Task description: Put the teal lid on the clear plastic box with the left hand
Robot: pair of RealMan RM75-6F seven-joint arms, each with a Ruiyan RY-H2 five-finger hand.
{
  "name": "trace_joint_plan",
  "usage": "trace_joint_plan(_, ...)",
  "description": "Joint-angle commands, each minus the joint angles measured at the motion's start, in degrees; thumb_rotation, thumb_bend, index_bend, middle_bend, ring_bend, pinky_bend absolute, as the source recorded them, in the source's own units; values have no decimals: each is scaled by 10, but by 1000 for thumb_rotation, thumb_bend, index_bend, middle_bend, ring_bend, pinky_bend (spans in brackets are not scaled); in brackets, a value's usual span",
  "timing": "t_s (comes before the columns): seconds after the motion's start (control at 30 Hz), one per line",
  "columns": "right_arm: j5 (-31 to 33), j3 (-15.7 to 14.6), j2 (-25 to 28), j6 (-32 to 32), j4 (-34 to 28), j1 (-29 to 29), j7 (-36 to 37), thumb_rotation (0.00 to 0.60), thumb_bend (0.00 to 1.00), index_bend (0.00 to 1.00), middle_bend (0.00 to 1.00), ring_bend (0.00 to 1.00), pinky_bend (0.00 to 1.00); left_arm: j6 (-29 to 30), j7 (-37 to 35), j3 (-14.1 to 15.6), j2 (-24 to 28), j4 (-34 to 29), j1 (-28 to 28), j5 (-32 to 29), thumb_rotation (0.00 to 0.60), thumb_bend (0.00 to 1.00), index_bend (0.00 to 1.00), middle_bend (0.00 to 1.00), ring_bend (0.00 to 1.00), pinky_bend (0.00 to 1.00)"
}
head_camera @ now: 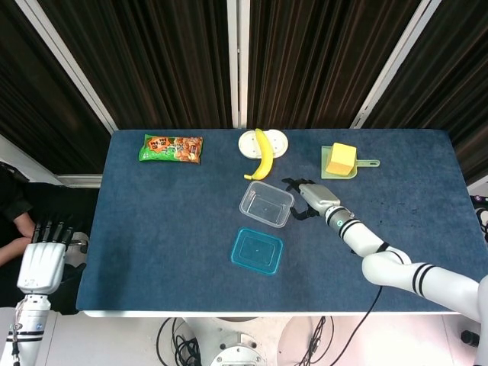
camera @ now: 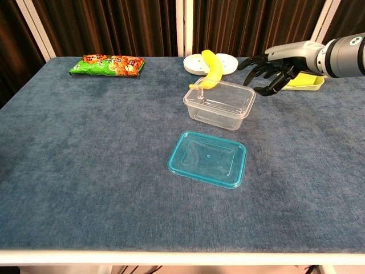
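The clear plastic box (head_camera: 267, 203) (camera: 219, 104) stands empty at mid-table, turned slightly askew. In front of it the teal lid (head_camera: 257, 250) (camera: 208, 158) lies flat on the blue cloth, apart from the box. My right hand (head_camera: 309, 198) (camera: 268, 71) hovers at the box's right end with its fingers spread and nothing in them; I cannot tell whether the fingertips touch the rim. Off the table's left edge, low down, my left hand (head_camera: 42, 263) has its fingers extended and holds nothing. It is far from the lid and does not appear in the chest view.
A banana (head_camera: 263, 152) (camera: 212, 68) lies across a white plate (head_camera: 276, 141) (camera: 227, 61) just behind the box. A green snack bag (head_camera: 171, 148) (camera: 106, 64) sits at the back left. A yellow sponge (head_camera: 341, 158) rests in a pale dish (camera: 305, 83) at the back right.
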Motion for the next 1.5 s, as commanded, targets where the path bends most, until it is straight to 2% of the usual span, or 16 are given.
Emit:
trace_joint_plan(0.03,-16,5,22,34,-26,-20,7,600,441,0,172,0,0,-10,-9,5,12,-16,-20,39,600,85,182,80,0,16)
trace_joint_plan(0.17,-53,11,76,114,-100,-58,0,600,413,0,171,0,0,-60,-39,11,42,-54,-73,107,600,73,169,86,0,20)
trace_joint_plan(0.27,-91,8,124,188,-169,-99,-12,600,373,0,169,0,0,-112,-54,5,58,-84,-124,141,600,66,167,86,0,26)
trace_joint_plan(0.4,-148,-8,186,289,-254,-167,-17,600,326,0,167,0,0,-194,-51,-18,53,-113,-194,144,600,62,167,86,0,34)
trace_joint_plan(0.5,-197,-25,225,365,-299,-222,-12,600,307,0,167,0,0,-260,-55,-42,29,-116,-247,117,600,61,167,86,0,40)
trace_joint_plan(0.6,-241,-50,247,426,-319,-273,-11,600,292,0,167,0,0,-331,-49,-62,-5,-100,-297,65,600,62,154,86,0,40)
trace_joint_plan(0.73,-278,-81,252,481,-320,-326,-11,600,271,0,165,0,0,-411,-2,-80,-61,-71,-357,-10,600,63,127,86,0,39)
trace_joint_plan(0.83,-291,-93,245,505,-311,-349,-16,600,260,0,161,0,0,-454,41,-84,-99,-45,-395,-67,600,53,103,81,0,34)
trace_joint_plan(0.93,-301,-101,235,521,-301,-367,-13,600,252,0,160,0,0,-492,92,-87,-139,-14,-440,-151,600,40,66,69,0,32)
trace_joint_plan(1.07,-314,-104,230,531,-291,-379,-5,600,250,0,157,0,0,-499,152,-73,-171,10,-485,-245,600,32,43,61,0,32)
trace_joint_plan(1.27,-323,-102,226,536,-280,-388,5,600,250,0,152,0,0,-469,216,-41,-202,25,-540,-372,600,32,39,53,0,8)
trace_joint_plan(1.5,-321,-100,218,528,-266,-393,23,600,249,0,147,0,0,-429,253,-16,-232,28,-586,-476,600,31,39,53,0,7)
